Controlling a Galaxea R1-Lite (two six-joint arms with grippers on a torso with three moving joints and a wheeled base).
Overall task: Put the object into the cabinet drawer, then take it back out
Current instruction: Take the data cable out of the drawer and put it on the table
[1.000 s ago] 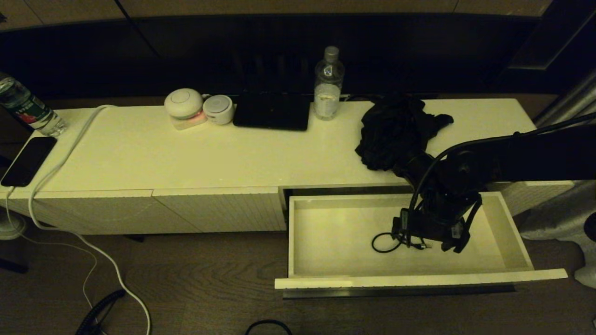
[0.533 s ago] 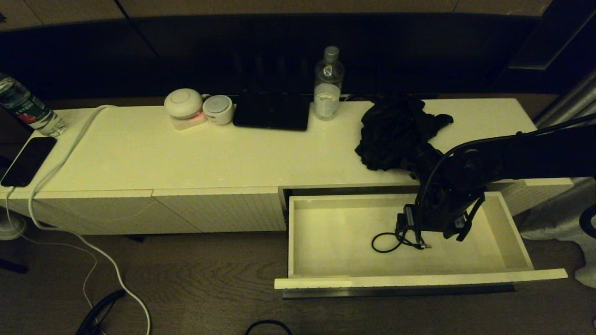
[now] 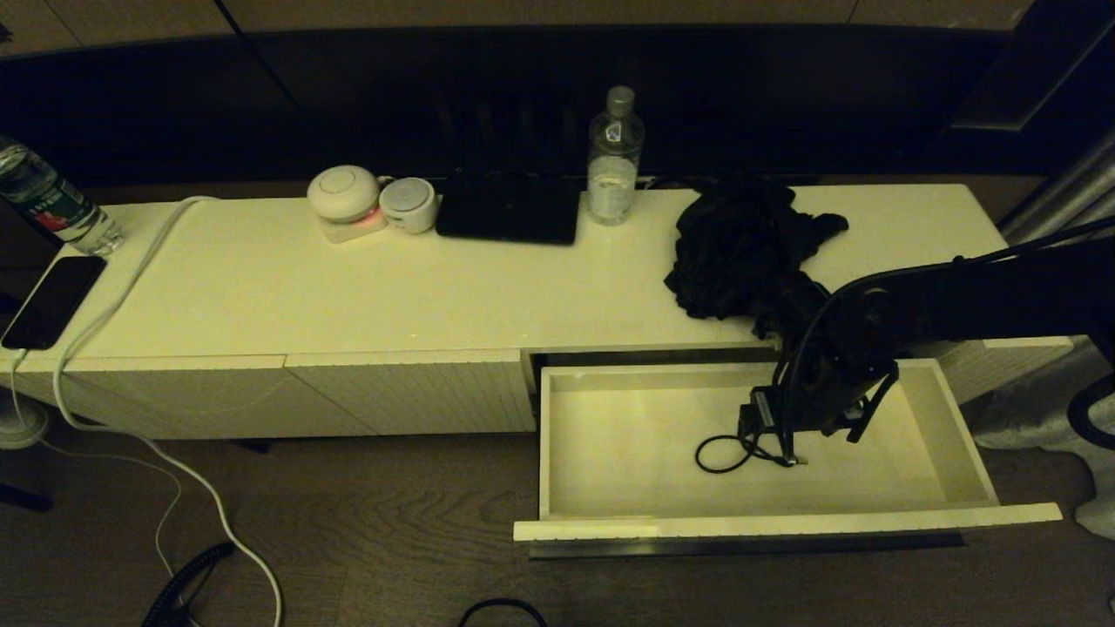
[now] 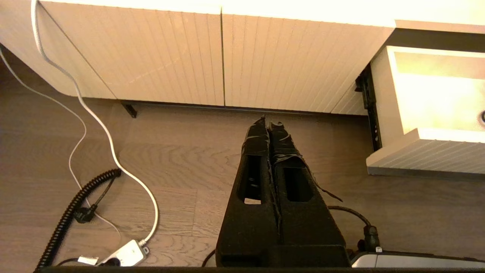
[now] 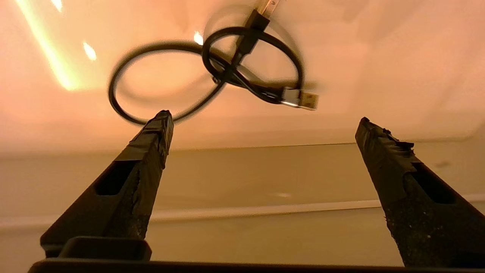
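Hovering over the pulled-out drawer [image 3: 954, 435], the right gripper [image 3: 814, 431] hangs above a coiled black cable [image 3: 727, 453] on the smooth white floor.
Head view: ribbed cream front, crumpled black cloth [image 3: 740, 248] on the cabinet top. Left wrist view: left gripper [image 4: 269, 127], taped fingers pressed together, above wood-grain flooring. Right wrist view: fingers [image 5: 151, 140] spread wide, empty; looped cable [image 5: 212, 72] with a metal plug lies beyond them.

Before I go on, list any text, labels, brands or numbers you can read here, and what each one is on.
No text is legible.
Upright water bottle: small blue mark, unreadable.
Bottle at the cabinet's left end: red and green label, print too blurred.
Cable in the cabinet drawer: no marking legible on its USB plug.
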